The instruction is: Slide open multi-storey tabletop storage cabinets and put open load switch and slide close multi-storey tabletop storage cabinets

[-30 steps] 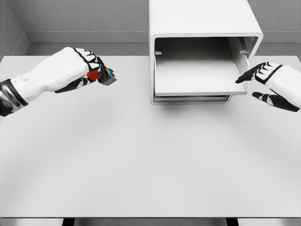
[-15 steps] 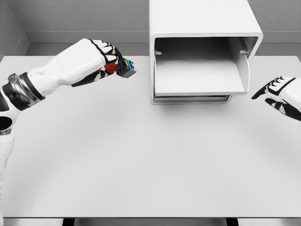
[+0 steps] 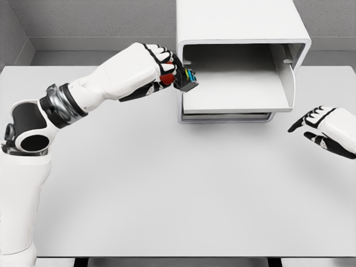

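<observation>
- The cabinet (image 3: 239,33) stands at the desk's (image 3: 167,189) far edge; its pulled-out drawer (image 3: 236,92) juts toward you and sits right of the middle of that edge.
- The drawer's floor is bare, with room above it under the cabinet's roof.
- Your left hand (image 3: 158,67), closed on the switch (image 3: 186,79), sits at the drawer's left front corner; the cabinet's left wall is just beside it.
- The drawer's tall right wall blocks entry from that side.
- Your right hand (image 3: 325,128) hangs, fingers spread, apart from the drawer, with open desk between.
- The near desk is free.
</observation>
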Motion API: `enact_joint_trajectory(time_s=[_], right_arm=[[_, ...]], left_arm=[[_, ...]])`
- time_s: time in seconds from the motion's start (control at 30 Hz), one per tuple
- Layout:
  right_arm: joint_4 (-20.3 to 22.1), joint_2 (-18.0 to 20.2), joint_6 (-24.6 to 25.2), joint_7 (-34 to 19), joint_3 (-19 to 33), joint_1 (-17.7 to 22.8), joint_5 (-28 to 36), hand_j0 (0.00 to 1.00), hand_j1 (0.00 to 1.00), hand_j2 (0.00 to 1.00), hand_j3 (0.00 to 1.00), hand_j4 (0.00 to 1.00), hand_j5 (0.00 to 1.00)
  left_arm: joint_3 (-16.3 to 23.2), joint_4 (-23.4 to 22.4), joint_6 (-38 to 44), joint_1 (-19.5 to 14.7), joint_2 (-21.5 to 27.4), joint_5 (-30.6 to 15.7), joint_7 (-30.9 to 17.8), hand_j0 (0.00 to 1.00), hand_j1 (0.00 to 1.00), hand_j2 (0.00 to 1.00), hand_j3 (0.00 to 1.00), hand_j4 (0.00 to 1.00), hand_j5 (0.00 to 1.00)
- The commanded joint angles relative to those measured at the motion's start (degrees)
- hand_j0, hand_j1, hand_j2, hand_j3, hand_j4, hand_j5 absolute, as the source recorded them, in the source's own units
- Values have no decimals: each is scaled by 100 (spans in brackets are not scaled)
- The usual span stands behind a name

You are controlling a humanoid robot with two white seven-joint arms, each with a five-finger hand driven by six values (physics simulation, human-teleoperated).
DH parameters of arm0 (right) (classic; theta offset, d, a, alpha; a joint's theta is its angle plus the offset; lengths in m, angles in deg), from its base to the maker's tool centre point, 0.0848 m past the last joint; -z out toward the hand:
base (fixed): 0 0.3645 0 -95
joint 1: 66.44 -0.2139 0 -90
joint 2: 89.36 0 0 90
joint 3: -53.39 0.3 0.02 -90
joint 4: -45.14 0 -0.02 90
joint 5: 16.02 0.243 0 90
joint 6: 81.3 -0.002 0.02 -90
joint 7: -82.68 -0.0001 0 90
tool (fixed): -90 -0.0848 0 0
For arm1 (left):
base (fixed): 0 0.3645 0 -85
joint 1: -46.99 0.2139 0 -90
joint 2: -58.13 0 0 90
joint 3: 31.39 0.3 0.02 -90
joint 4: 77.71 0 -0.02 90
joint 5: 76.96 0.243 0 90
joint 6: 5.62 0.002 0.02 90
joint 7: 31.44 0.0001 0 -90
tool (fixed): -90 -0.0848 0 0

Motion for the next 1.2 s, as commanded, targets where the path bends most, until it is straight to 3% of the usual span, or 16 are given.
enact_joint_trajectory(time_s=[0.0, 0.23, 0.47, 0.63, 1.07, 1.17], right_arm=[[4, -22, 10, 4, -116, -9, 47, 57, 57, 57, 57, 57, 57], [5, -224, 10, -5, -196, -35, 38, 58, 58, 58, 58, 58, 58], [13, -224, 10, 4, -283, -35, 56, 58, 58, 58, 58, 58, 58], [4, -303, 10, 4, -371, -35, 73, 58, 58, 58, 58, 58, 58], [4, -364, 10, 4, -495, -79, 73, 58, 58, 58, 58, 58, 58], [4, -364, 10, 4, -521, -88, 73, 58, 58, 58, 58, 58, 58]], left_arm=[[58, -41, 19, 0, -217, 116, 7, 40, 40, 40, 40, 40, 40], [102, -59, 19, 0, -630, 371, 7, 40, 40, 40, 40, 40, 40], [111, -217, 19, -35, -1105, 943, 7, 40, 40, 40, 40, 40, 40], [295, -622, 19, -211, -1105, 1101, 7, 40, 40, 40, 40, 40, 40], [796, -973, 19, -422, -1105, 1110, 7, 40, 40, 40, 40, 40, 40], [831, -1017, 19, -431, -1105, 1321, 7, 40, 40, 40, 40, 40, 40]])
